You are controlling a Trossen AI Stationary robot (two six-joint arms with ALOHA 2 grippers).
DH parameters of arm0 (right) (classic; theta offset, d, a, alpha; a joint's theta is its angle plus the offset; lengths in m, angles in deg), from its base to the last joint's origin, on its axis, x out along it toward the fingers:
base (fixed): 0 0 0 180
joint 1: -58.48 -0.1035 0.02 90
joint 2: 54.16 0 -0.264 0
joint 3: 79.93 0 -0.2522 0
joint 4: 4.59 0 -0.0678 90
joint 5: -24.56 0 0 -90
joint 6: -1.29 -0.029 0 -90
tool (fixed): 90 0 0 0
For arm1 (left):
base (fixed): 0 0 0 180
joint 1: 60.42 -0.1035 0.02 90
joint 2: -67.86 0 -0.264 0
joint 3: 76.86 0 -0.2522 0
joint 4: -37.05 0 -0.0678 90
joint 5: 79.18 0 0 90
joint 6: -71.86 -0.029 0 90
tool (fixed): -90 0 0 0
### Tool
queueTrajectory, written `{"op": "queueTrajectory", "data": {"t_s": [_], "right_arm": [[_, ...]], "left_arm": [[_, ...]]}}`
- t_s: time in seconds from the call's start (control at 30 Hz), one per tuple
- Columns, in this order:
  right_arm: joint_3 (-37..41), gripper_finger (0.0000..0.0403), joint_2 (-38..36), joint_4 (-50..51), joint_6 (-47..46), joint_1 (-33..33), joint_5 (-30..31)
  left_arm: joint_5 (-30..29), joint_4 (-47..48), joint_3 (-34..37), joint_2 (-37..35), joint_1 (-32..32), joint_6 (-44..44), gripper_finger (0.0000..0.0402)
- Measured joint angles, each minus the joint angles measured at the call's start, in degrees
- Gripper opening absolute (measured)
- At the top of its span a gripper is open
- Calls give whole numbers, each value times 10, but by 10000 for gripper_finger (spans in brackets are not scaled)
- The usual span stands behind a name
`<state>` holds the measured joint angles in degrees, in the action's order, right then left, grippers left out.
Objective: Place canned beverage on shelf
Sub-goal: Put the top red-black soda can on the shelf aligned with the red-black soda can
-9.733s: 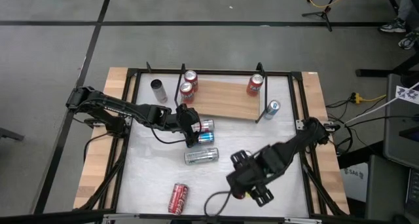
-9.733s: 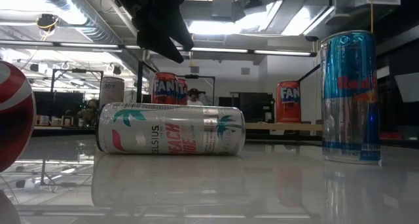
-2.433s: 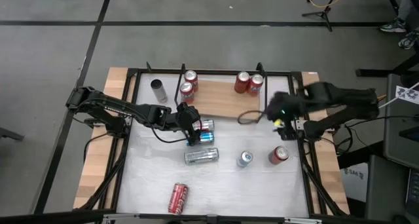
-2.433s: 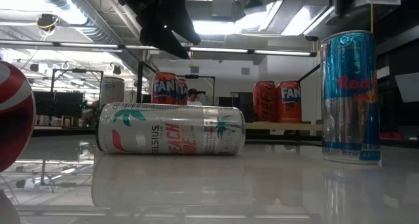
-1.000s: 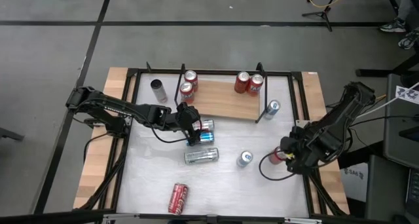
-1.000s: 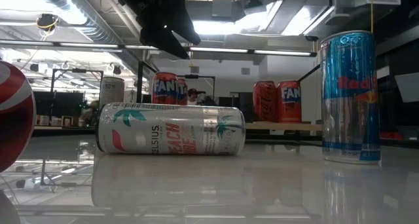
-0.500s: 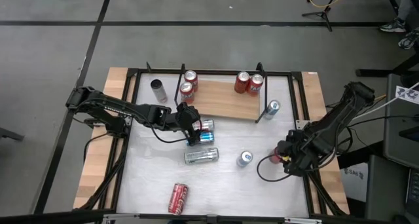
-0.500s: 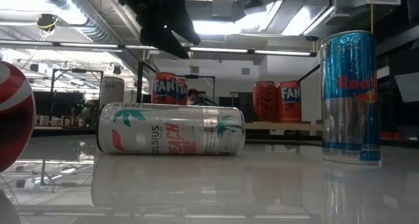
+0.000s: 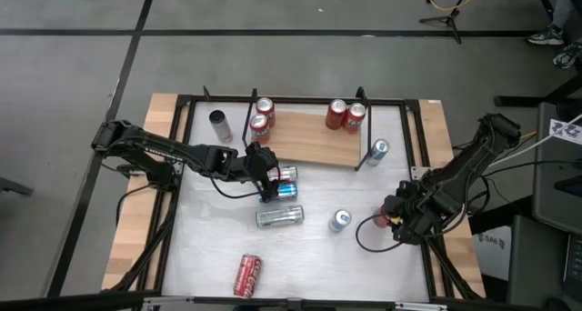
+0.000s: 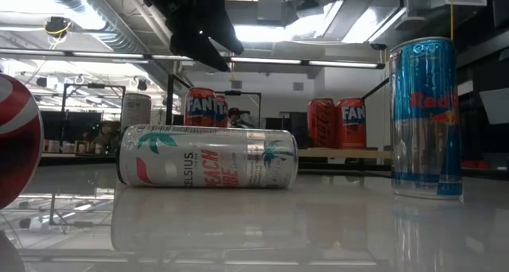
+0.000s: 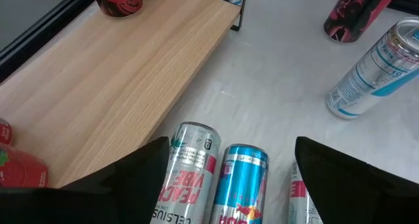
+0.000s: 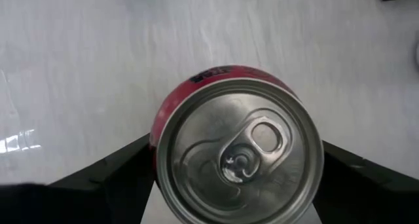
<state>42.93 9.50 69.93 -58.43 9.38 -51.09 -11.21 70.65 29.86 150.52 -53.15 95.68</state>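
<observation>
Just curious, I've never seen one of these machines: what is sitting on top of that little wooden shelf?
Four red cans stand on the shelf: two at its left end, two near its right end. Its middle is bare. Nothing covers it.

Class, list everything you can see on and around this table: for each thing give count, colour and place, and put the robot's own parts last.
shelf: one, light-brown wood with black rod brackets, far side of the table.
cans on the shelf: four, red, two at its left end, two near its right end.
grey can: one, upright, left of the shelf.
blue-topped can: one, upright, off the shelf's right end.
lying cans: two, silver and blue, in front of the shelf.
silver can: one, lying mid-table.
blue-silver can: one, upright, mid-table.
red cola can: one, lying near the front edge.
red can: one, upright, right side.
left gripper: open, over the lying cans.
right gripper: open, around the red can.
</observation>
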Motion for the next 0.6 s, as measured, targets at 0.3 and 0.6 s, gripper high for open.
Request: {"op": "queueTrajectory", "data": {"t_s": [0.3, 0.6], "right_arm": [[0, 280, 0, -10, 1, 0, 1], [-30, 280, 0, -6, 7, 0, -40]], "left_arm": [[0, 0, 0, 0, 0, 0, 323], [0, 0, 0, 0, 0, 1, 323]]}}
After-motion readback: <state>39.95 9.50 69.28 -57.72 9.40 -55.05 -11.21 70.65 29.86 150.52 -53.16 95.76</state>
